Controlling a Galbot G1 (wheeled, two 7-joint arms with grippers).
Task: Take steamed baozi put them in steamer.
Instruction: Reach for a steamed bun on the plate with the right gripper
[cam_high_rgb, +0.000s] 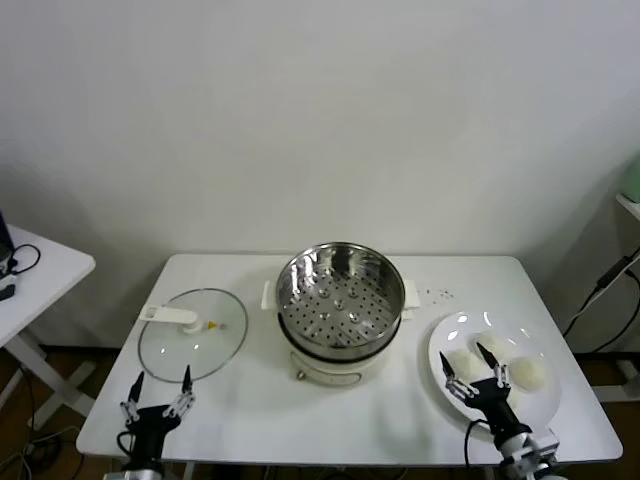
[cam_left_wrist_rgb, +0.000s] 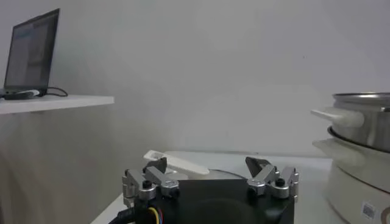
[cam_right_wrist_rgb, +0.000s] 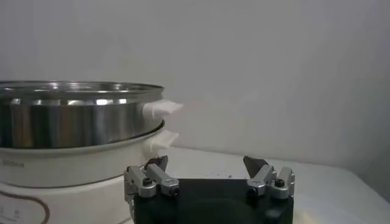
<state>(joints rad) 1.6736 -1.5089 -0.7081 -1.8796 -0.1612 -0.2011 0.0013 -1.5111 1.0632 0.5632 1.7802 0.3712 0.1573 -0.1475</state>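
The steamer (cam_high_rgb: 340, 305), a shiny steel pot with a perforated bottom on a cream base, stands mid-table with nothing in it. Four cream-white baozi (cam_high_rgb: 529, 373) lie on a white plate (cam_high_rgb: 470, 325) at the right. My right gripper (cam_high_rgb: 462, 353) hovers open over the plate's near side, its fingers either side of the left bun (cam_high_rgb: 461, 362). In the right wrist view the gripper (cam_right_wrist_rgb: 207, 163) is open and empty, with the steamer (cam_right_wrist_rgb: 79, 122) ahead to one side. My left gripper (cam_high_rgb: 162, 375) (cam_left_wrist_rgb: 208, 165) waits open at the table's front left.
A glass lid (cam_high_rgb: 192, 335) with a white handle (cam_left_wrist_rgb: 177, 163) lies flat left of the steamer, just beyond the left gripper. A white side table (cam_high_rgb: 40, 270) carrying a laptop (cam_left_wrist_rgb: 30, 58) stands off to the left. Cables hang at the far right.
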